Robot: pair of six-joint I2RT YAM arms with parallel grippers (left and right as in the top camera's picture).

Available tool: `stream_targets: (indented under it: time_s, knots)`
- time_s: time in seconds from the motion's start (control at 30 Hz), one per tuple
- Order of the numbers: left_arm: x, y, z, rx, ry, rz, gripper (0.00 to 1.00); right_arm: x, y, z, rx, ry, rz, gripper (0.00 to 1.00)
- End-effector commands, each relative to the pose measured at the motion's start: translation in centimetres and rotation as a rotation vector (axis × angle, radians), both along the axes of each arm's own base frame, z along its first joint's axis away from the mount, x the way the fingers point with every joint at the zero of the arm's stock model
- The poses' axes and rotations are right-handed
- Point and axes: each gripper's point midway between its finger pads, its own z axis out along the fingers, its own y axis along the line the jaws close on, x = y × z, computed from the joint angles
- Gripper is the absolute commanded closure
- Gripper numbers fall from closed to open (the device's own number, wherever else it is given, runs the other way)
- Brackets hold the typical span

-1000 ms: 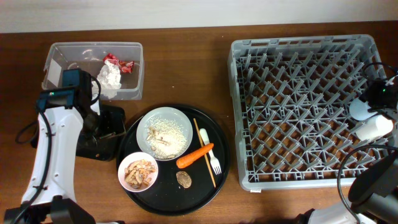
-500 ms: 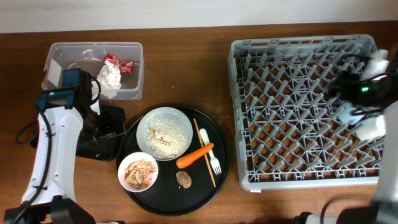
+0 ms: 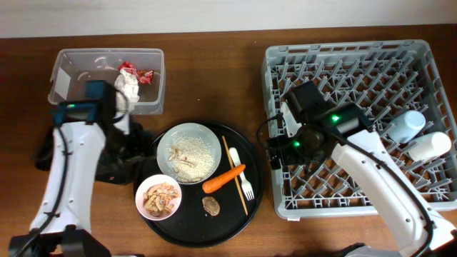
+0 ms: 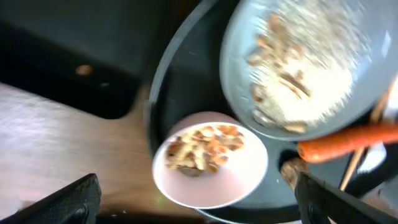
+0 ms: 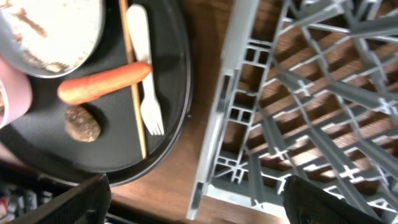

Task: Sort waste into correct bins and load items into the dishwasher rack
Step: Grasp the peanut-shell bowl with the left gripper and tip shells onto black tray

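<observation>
Left gripper (image 4: pixel 199 202) spread, empty, above pink bowl (image 4: pixel 210 158) on black tray (image 3: pixel 232 211). Right gripper (image 5: pixel 199 199) spread, empty, over dishwasher rack (image 3: pixel 343 48) left edge, near fork (image 5: pixel 146 68). 2 white cups (image 3: pixel 407 127) lie in rack, right side.

The left arm (image 3: pixel 64 171) and right arm (image 3: pixel 378 178) are white with black, green-lit housings.

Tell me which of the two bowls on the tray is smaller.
The pink bowl with brownish scraps, at the lower-left of the black tray in the overhead view. The grey bowl above it is larger and holds white rice-like grains.
</observation>
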Motion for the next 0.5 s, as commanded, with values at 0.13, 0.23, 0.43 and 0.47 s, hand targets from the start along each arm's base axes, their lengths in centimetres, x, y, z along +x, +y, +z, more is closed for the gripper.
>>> stream_targets:
  time_s: [0.13, 0.23, 0.43, 0.47]
  knots:
    - [-7.8, -8.6, -6.3, 0.017, 0.203, -0.239, 0.17, 0.9, -4.2, -0.2, -0.232, -0.064, -0.104, 0.06]
    - [-9.2, -9.2, -9.2, 0.024, 0.21, -0.265, 0.37, 0.8, -4.2, -0.2, -0.232, -0.064, -0.103, 0.06]
    - [-10.3, -9.6, -11.8, 0.034, 0.195, -0.252, 0.55, 0.8, -4.2, -0.2, -0.233, -0.06, -0.103, 0.06]
    - [-10.1, -9.4, -12.3, 0.048, 0.18, -0.24, 0.6, 0.7, -4.3, -0.2, -0.234, -0.058, -0.102, 0.06]
